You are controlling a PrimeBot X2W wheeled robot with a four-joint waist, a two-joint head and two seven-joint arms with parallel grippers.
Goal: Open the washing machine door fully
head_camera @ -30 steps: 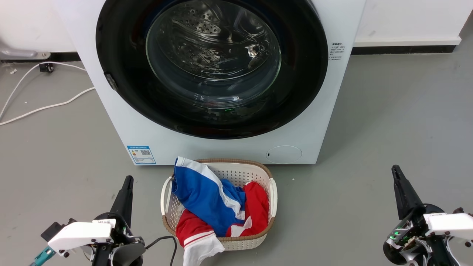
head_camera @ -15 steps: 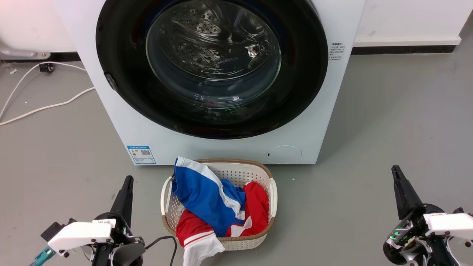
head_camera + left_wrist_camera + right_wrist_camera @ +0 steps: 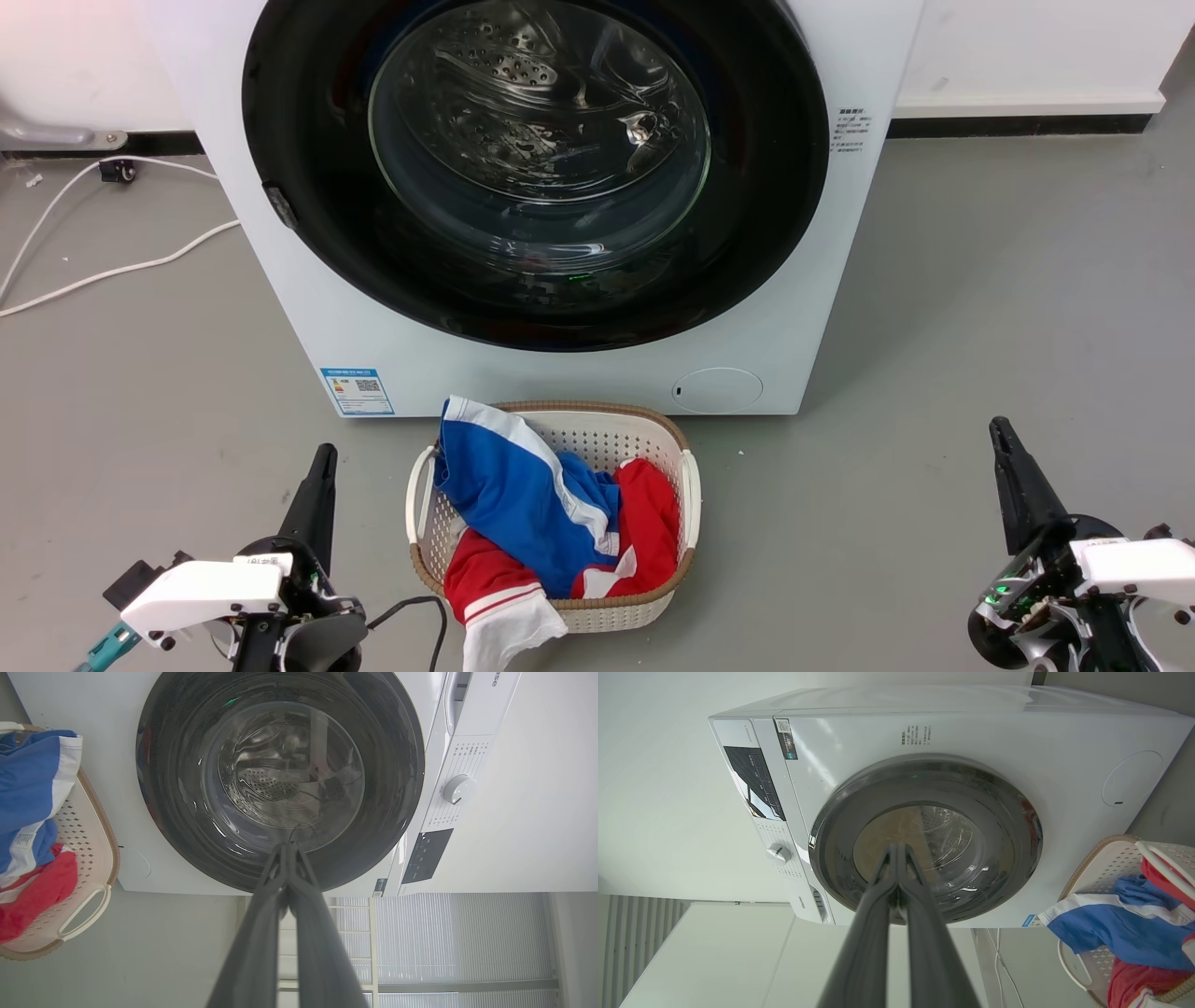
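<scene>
Washing machine door: shut, ahead of both grippers, well apart. Left gripper, right gripper: fingers pressed together, empty.

No change is detected between the earlier head views and now. No displacement is registered for the left gripper or the right gripper, no swing is seen in the washing machine door against the washing machine, and the framing itself is not shifted, so no camera movement is indicated either.
</scene>
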